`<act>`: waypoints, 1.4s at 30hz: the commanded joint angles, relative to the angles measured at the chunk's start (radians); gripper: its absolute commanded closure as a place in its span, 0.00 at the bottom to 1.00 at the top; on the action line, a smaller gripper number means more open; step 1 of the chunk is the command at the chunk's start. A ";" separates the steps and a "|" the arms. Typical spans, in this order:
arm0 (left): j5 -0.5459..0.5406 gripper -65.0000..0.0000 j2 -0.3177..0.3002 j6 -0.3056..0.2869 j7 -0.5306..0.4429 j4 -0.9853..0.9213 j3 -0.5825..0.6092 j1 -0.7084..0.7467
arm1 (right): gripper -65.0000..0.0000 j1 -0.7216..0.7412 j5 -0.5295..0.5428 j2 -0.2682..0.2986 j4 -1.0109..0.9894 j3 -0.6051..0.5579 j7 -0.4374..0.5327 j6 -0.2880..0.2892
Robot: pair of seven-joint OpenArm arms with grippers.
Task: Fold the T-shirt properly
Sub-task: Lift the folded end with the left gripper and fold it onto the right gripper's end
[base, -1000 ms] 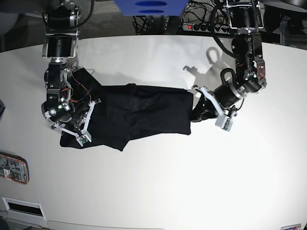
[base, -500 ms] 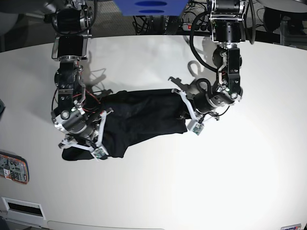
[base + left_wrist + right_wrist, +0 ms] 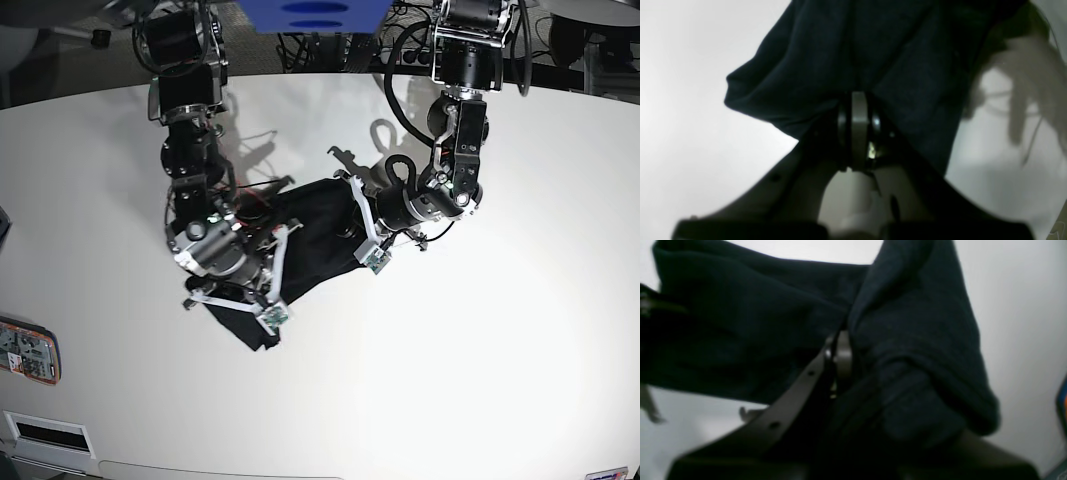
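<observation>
White table (image 3: 480, 370); black T-shirt (image 3: 325, 235) beneath both hands.

Plain black T-shirt (image 3: 325, 225), soft fabric, short sleeves not distinguishable. No print seen. Partly folded, bunched and creased, held by both grippers and partly lifted off white table in middle of base view. Long, narrow shape overall, running slantwise; one end low on base view's left, pointing down to a rounded tip, other end near centre. Left wrist view: edges uneven, long soft ridges running through cloth, one corner sticking out sideways, pale surface showing around it. Right wrist view: one part raised and doubled over in a thick, rounded fold, draped close to camera; another part flatter, stretching off to that view's left, with layered edge along top. Label not visible. Much of middle hidden in base view.
</observation>
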 commanded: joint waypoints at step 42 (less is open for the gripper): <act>-0.015 1.00 0.004 -0.009 -0.019 0.671 -0.549 0.482 | 1.00 -0.026 0.014 -0.006 -0.168 -0.299 0.243 -0.251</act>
